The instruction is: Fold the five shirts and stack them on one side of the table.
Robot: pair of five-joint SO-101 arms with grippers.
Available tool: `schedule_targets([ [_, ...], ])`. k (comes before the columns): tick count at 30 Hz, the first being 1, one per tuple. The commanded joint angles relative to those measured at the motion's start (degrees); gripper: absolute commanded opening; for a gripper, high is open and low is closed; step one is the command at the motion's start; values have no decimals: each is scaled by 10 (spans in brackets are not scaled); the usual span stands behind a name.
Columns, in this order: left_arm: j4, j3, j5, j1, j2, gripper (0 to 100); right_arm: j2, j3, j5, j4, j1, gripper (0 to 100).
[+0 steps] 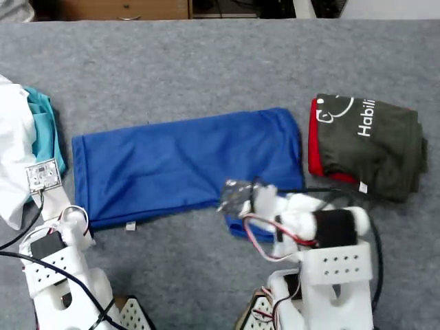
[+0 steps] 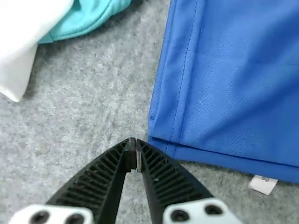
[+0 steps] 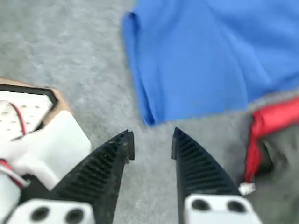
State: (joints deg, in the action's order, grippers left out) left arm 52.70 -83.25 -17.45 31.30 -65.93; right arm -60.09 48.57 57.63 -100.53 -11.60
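A blue shirt (image 1: 185, 165) lies folded into a long band across the middle of the grey mat. My left gripper (image 2: 133, 151) is shut with nothing in it, its tip on the mat just off the blue shirt's (image 2: 233, 79) near left corner. In the high view that gripper (image 1: 75, 221) sits by the same corner. My right gripper (image 3: 152, 140) is open and hovers over the mat next to the blue shirt's (image 3: 201, 60) near right edge. From above, this gripper (image 1: 237, 196) is at that edge. An olive shirt (image 1: 375, 141) lies folded on a red one (image 1: 314, 148) at the right.
A white shirt (image 1: 14, 144) and a teal shirt (image 1: 47, 130) lie bunched at the left edge. The white shirt (image 2: 28, 32) and teal shirt (image 2: 88, 16) are close to my left gripper. Both arm bases (image 1: 330, 275) stand at the near edge. Bare mat lies beyond the blue shirt.
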Motion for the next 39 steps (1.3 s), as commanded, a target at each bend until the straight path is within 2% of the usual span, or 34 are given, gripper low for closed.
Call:
schedule_targets([
  [1,-8,4,3,7,-6,19,15,5,-19,10,-88,165],
  [5,-9,4,4,7,-6,19,106,15,-22,55,-134,166],
  [11,-27,-2,18,14,-6,19,250,28,-11,161,-140,168],
  [14,-28,0,18,24,-6,19,260,32,2,181,-140,171],
  [19,-29,0,18,24,-6,19,259,51,3,182,-139,241],
  [24,-30,0,18,23,-6,19,258,113,19,188,-136,242],
  [28,-30,-1,18,22,-6,19,262,156,18,260,-117,245],
  [39,-30,-3,17,17,-5,19,263,167,21,320,-80,246],
])
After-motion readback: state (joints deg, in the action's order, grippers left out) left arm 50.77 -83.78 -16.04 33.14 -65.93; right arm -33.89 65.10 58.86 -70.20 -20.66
